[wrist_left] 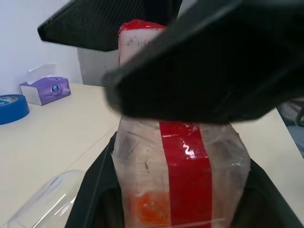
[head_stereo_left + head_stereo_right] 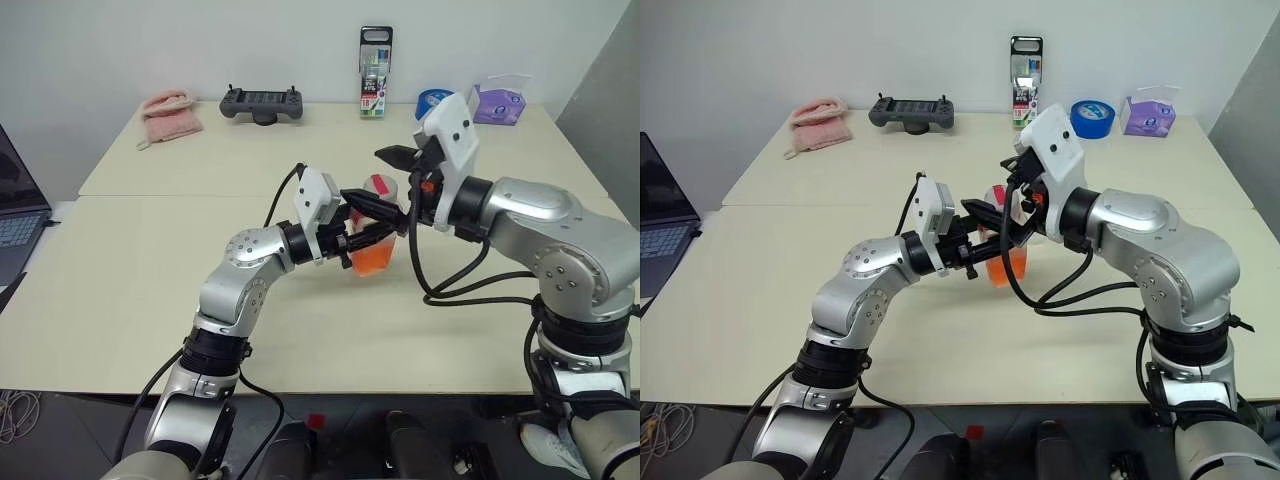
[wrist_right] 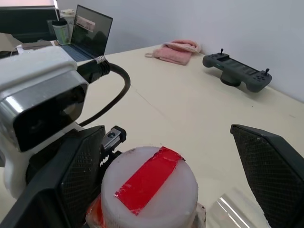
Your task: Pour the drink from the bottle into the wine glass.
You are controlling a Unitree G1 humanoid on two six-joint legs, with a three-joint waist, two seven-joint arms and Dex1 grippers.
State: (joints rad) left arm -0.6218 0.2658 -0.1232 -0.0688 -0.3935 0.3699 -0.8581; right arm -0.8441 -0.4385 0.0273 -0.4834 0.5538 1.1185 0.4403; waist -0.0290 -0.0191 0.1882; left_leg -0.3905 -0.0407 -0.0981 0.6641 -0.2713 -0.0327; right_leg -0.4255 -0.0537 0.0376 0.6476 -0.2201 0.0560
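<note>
right wrist view: bottle cap [image 3: 149, 190] sits between 2 spread fingers of right gripper [image 3: 171, 190], not touching. left gripper [image 2: 372, 222] clamped on bottle [image 2: 374, 235] body, long axis upright, held above table. wine glass [image 1: 45, 202] lying just beside.

An office or lab is indicated by plain desks [image 2: 150, 300], a laptop [image 2: 15, 215], and a handheld controller [image 2: 262, 104].

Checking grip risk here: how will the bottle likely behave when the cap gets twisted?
The bottle is thin clear plastic, so it probably flexes in the left gripper. It looks light: the drink fills only the bottom. The smooth cap may slip between the open right gripper fingers.
</note>
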